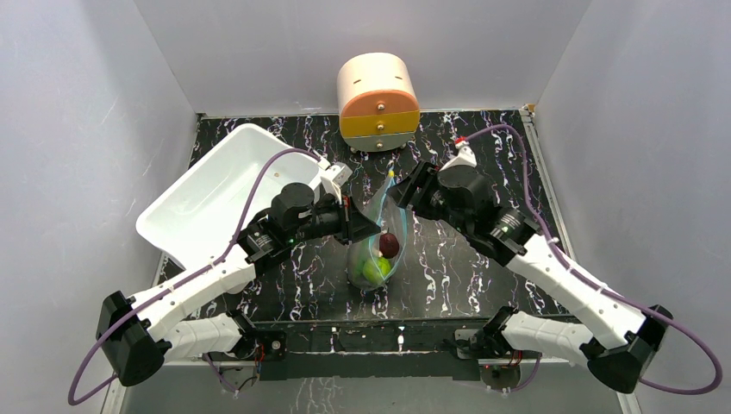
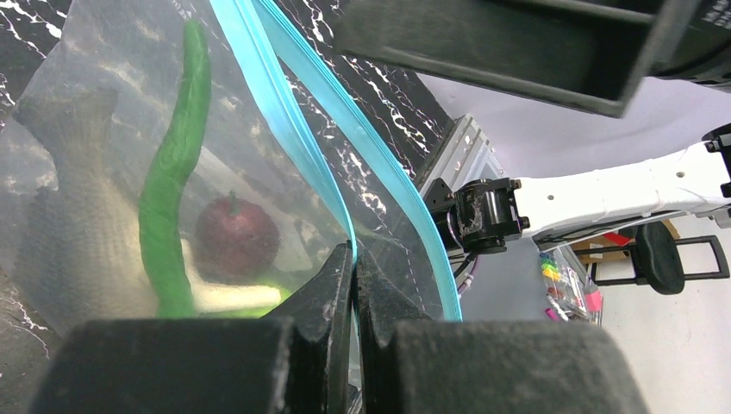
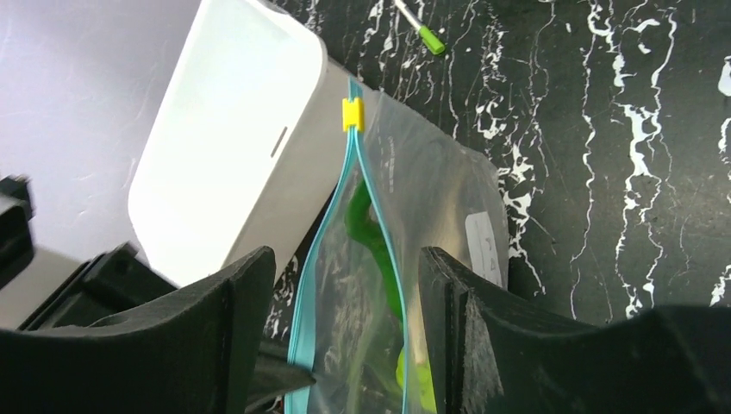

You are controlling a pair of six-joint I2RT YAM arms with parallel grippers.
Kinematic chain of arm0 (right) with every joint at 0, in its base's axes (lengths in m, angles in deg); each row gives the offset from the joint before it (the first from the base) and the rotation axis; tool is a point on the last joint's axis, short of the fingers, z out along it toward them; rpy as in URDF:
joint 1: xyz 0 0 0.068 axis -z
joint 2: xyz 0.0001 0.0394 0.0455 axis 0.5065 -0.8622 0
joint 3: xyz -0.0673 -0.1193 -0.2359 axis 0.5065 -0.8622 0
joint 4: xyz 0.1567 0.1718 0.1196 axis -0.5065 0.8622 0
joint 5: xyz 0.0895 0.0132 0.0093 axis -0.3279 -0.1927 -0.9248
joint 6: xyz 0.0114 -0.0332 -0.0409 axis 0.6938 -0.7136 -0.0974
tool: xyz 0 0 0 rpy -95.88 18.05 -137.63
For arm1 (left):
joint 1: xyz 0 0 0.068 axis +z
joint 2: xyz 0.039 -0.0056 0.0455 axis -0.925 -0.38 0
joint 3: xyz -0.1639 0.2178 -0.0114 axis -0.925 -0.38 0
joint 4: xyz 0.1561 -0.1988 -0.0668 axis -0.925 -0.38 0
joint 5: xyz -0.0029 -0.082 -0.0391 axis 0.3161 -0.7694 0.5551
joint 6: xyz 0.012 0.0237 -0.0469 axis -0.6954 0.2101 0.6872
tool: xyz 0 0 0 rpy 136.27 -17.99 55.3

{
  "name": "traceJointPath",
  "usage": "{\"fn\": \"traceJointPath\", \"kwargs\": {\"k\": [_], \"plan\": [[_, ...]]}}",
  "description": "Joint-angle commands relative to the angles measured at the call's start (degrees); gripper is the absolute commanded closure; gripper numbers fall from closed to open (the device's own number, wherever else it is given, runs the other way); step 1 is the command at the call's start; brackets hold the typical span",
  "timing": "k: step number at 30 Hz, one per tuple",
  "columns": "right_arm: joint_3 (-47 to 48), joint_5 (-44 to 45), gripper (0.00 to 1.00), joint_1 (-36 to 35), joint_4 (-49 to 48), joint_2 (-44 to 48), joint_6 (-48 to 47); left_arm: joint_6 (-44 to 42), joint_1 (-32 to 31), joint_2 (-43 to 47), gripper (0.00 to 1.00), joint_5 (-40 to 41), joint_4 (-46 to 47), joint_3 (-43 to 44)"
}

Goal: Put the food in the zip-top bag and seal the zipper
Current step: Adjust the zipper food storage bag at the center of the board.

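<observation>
- The counter (image 1: 483, 259) carries a white tub (image 1: 215, 194) at far left, with the bag just to its right, about mid-counter.
- The bag (image 3: 440, 190) is lifted at its mouth. Its long axis runs near to far, with its belly toward the near side.
- The food is already inside: a fish (image 2: 69, 216), a pepper (image 2: 177, 172), a dark ball (image 2: 234, 237) and a lime fruit (image 1: 375, 269) low in the belly. I cannot make out an orange lump.
- The right pincer (image 3: 345, 267) has its fingers well apart. It straddles the mouth from the far right and touches neither side, as far as I can tell.
- The left pincer (image 2: 354, 259) comes in from the left and is clamped tight on one lip of the mouth, holding the bag up.
- The zipper (image 2: 289, 129) is not sealed. Its two blue strips spread apart from the far end toward the near side, and both pass between the right fingers.
- The yellow tab (image 3: 353, 114) sits at the far end of the strip, where the two lips meet, straight ahead of the right fingertips.
- The right arm is clearly the nearer one to that end. My judgement is that sealing depends on this alignment: the right pincer pinches both strips close to the tab, then runs along the strip toward the near side while the left keeps it taut.
- One risk is that the right pincer closes off the line of the strip and catches only film.
</observation>
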Motion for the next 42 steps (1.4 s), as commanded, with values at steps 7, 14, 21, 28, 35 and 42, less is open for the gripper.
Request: {"fn": "traceJointPath", "kwargs": {"k": [7,14,21,28,35,42], "plan": [[8.8,3.9,0.45,-0.1,-1.7,-9.3,-3.5,-0.3,-0.2,1.6,1.00,0.4,2.4,2.4],[11.8,3.4,0.67,-0.2,0.8,-12.7,-6.5,-0.6,-0.2,1.8,1.00,0.4,2.8,2.2],[10.1,4.3,0.93,-0.2,-1.5,-11.4,-9.0,-0.9,-0.3,2.5,1.00,0.0,4.2,1.8],[9.8,3.8,0.85,-0.2,-1.6,-11.4,-9.1,-0.5,-0.3,2.7,1.00,-0.7,6.3,1.4],[11.6,3.0,0.85,-0.2,0.8,-13.6,-8.0,-0.3,-0.3,1.5,1.00,-1.1,6.3,2.0],[12.3,1.3,1.00,-0.2,-3.3,-10.5,-21.0,-1.0,-0.3,4.4,0.84,1.4,1.1,2.9]]}}
